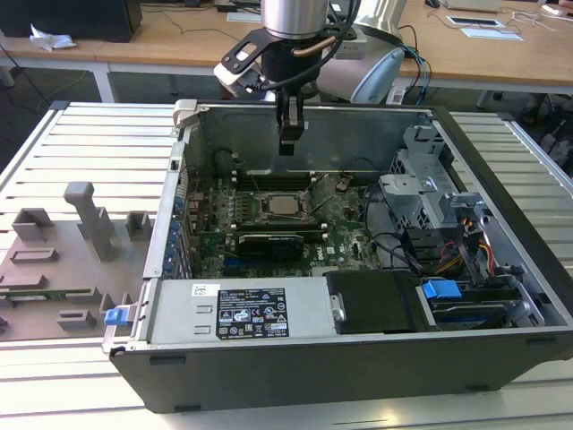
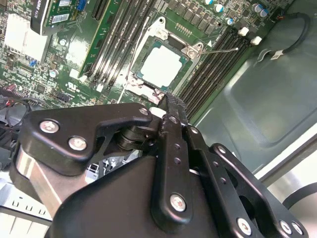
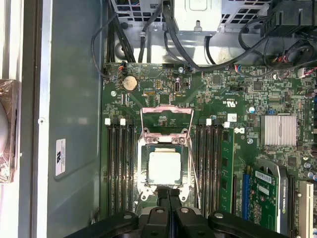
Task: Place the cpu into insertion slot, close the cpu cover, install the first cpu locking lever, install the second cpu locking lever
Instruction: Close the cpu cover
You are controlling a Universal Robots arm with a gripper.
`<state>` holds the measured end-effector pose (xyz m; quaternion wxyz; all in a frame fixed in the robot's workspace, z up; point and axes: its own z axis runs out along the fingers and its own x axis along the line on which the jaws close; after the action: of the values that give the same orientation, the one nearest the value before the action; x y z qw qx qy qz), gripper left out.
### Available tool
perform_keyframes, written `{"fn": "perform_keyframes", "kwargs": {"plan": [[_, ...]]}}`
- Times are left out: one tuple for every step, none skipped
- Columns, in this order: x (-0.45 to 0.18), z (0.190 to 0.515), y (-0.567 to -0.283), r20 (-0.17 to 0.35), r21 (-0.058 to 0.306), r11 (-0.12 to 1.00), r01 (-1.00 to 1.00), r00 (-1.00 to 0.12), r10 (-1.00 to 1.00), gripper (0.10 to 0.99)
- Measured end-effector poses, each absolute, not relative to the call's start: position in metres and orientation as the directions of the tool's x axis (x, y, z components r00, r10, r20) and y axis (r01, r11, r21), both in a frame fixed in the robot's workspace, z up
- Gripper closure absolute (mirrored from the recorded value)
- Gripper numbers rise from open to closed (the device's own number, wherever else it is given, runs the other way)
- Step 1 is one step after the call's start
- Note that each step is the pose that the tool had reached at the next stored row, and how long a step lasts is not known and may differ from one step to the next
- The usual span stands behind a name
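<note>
The cpu [image 3: 164,167] [image 2: 161,67] [image 1: 285,204] lies flat in the insertion slot [image 3: 144,171], its pale metal top facing up. The cpu cover [image 3: 167,109] looks tilted up from one edge of the slot, with green board showing through its window. A thin wire lever [image 3: 196,173] runs along one side of the slot. In the exterior view my gripper [image 1: 290,143] hangs well above the board, over the cpu. Its black fingers are shut, with nothing between them [image 3: 168,197] [image 2: 167,103].
The open computer case [image 1: 501,269] has tall metal walls around the motherboard. Long black memory slots [image 3: 119,168] flank the socket on both sides. An expansion card [image 1: 269,244], a drive cage [image 1: 421,193], cable bundles [image 1: 403,246] and the power supply [image 1: 242,309] stand nearby.
</note>
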<state>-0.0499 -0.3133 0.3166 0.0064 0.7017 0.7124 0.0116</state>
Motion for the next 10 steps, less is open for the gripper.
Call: {"fn": "perform_keyframes", "kwargs": {"plan": [[-0.048, 0.317, -0.313, 0.007, 0.025, 0.015, 1.000, -0.015, 1.000, 0.980], [-0.045, 0.317, -0.313, 0.007, 0.025, 0.015, 1.000, -0.015, 1.000, 0.980], [-0.040, 0.317, -0.313, 0.007, 0.025, 0.015, 1.000, -0.015, 1.000, 0.980], [-0.032, 0.317, -0.313, 0.007, 0.025, 0.015, 1.000, -0.015, 1.000, 0.980], [-0.028, 0.317, -0.313, 0.007, 0.024, 0.015, 1.000, -0.015, 1.000, 0.980], [-0.025, 0.317, -0.313, 0.007, 0.024, 0.015, 1.000, -0.015, 1.000, 0.980], [-0.021, 0.317, -0.313, 0.007, 0.024, 0.015, 1.000, -0.015, 1.000, 0.980], [-0.018, 0.317, -0.313, 0.007, 0.023, 0.015, 1.000, -0.015, 1.000, 0.980], [-0.013, 0.317, -0.313, 0.007, 0.022, 0.015, 1.000, -0.015, 1.000, 0.980], [-0.009, 0.317, -0.313, 0.007, 0.022, 0.015, 1.000, -0.015, 1.000, 0.980]]}}
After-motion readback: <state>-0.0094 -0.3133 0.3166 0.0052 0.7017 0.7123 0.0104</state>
